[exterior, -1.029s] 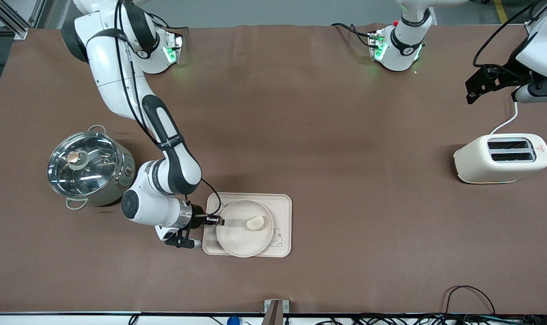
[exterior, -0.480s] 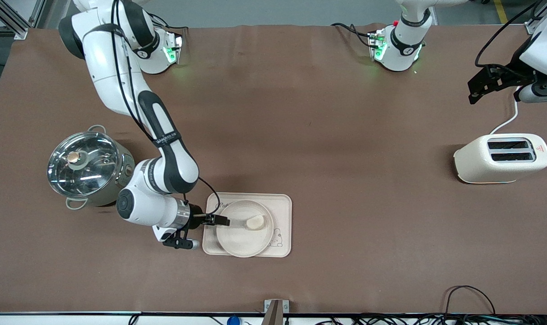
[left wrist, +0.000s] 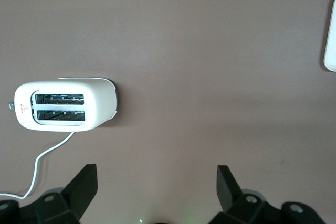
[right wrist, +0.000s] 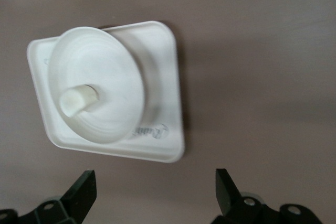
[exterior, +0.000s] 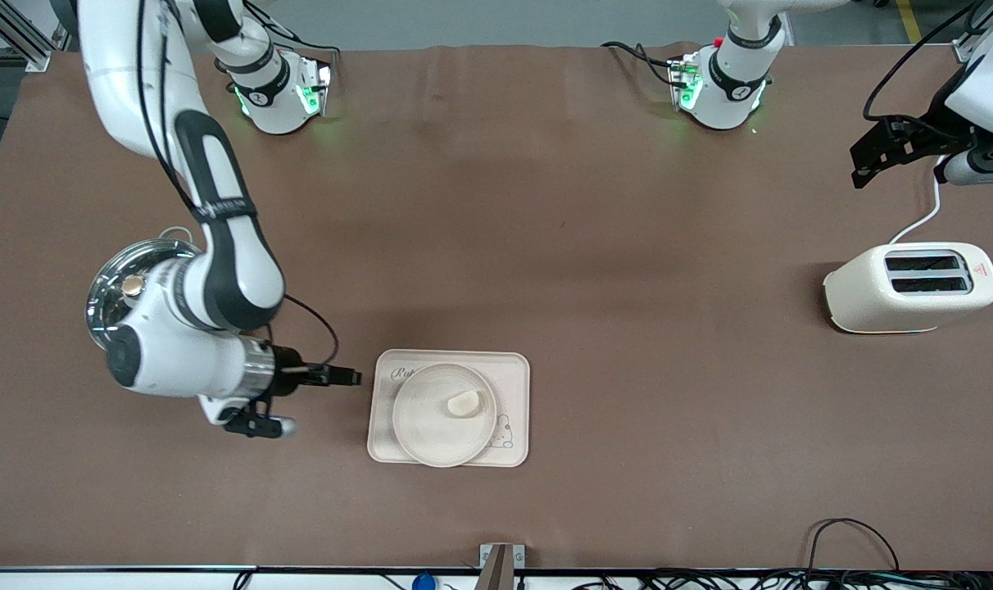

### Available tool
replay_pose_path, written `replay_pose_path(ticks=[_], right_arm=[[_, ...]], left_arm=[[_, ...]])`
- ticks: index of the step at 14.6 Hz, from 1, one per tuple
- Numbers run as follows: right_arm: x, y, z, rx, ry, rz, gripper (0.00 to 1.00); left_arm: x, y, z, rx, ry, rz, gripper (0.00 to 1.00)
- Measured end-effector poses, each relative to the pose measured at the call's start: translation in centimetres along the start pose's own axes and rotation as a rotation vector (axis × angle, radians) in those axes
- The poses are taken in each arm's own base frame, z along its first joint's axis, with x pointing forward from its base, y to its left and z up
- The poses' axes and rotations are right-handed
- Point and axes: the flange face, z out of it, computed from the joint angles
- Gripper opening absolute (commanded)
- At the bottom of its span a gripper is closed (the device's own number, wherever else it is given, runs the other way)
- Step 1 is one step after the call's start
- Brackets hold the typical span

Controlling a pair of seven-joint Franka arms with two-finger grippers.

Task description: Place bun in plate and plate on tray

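bun (exterior: 464,403): small cream wedge lying in plate (exterior: 431,426), ahead of right end effector (exterior: 351,378)
plate: on tray (exterior: 517,410), apart from fingers
right end effector: wide, empty, over bench (exterior: 627,246) beside tray
left end effector (left wrist: 155,190): wide, waiting near toaster (exterior: 910,287)
step: both placements look done
next: nothing but parking clear

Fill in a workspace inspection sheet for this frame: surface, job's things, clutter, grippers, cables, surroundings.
Surface: brown table.
Job's things: bun lies in plate; plate sits on tray.
Clutter: steel pot at the right arm's end; toaster at the left arm's end.
Grippers: right gripper open, empty, beside the tray; left gripper open, empty, waiting up near the toaster.
Cables: toaster cord; cables at the table edge.
Surroundings: grey floor with a yellow line, metal frame beyond the table.
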Motion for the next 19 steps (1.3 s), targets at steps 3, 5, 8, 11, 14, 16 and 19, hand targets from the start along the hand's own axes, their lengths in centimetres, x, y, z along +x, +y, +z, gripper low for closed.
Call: replay_pose_path(ticks=[3, 5, 8, 11, 14, 16, 19], right_arm=[[-2.4, 0.2, -8.5, -0.162, 0.056, -0.079, 1.0], [-4.2, 0.0, -13.0, -0.234, 0.088, -0.112, 1.0], [-7.2, 1.4, -20.0, -0.304, 0.117, -0.103, 1.0], [-11.1, 4.8, -26.8, -0.331, 0.099, -0.091, 1.0], [-15.0, 7.4, -32.4, -0.344, 0.103, -0.096, 1.0], [-17.3, 8.0, -35.1, -0.333, 0.12, -0.091, 1.0], [-19.6, 6.7, -36.8, -0.357, 0.132, -0.11, 1.0]], left_arm=[[0.0, 0.0, -0.1, 0.0, 0.001, 0.0, 1.0], [0.0, 0.0, -0.1, 0.0, 0.001, 0.0, 1.0], [0.0, 0.0, -0.1, 0.0, 0.002, 0.0, 1.0], [0.0, 0.0, -0.1, 0.0, 0.002, 0.001, 1.0], [0.0, 0.1, -0.1, 0.0, 0.002, 0.014, 1.0], [0.0, 0.1, -0.1, 0.0, 0.002, 0.031, 1.0], [0.0, 0.1, -0.1, 0.0, 0.002, 0.036, 1.0]])
